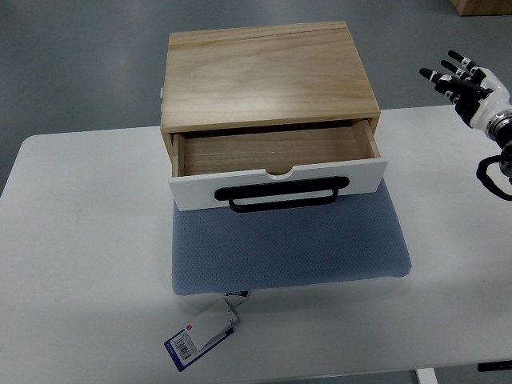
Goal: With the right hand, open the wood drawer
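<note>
Wood drawer (276, 164) pulled open on blue cushion (292, 244); right hand (468, 80) well apart at right, fingers spread, holding nothing.

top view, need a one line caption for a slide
Wood drawer pulled open on a blue mat, its inside empty; the right hand, fingers spread, hangs off to the side.

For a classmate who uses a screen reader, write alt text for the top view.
A wooden drawer box sits on a blue pad on a white table, its white-fronted drawer with a black handle pulled open and empty. The robot's right hand hovers apart at the right edge, fingers spread, holding nothing. A barcode tag lies near the pad's front corner.
</note>
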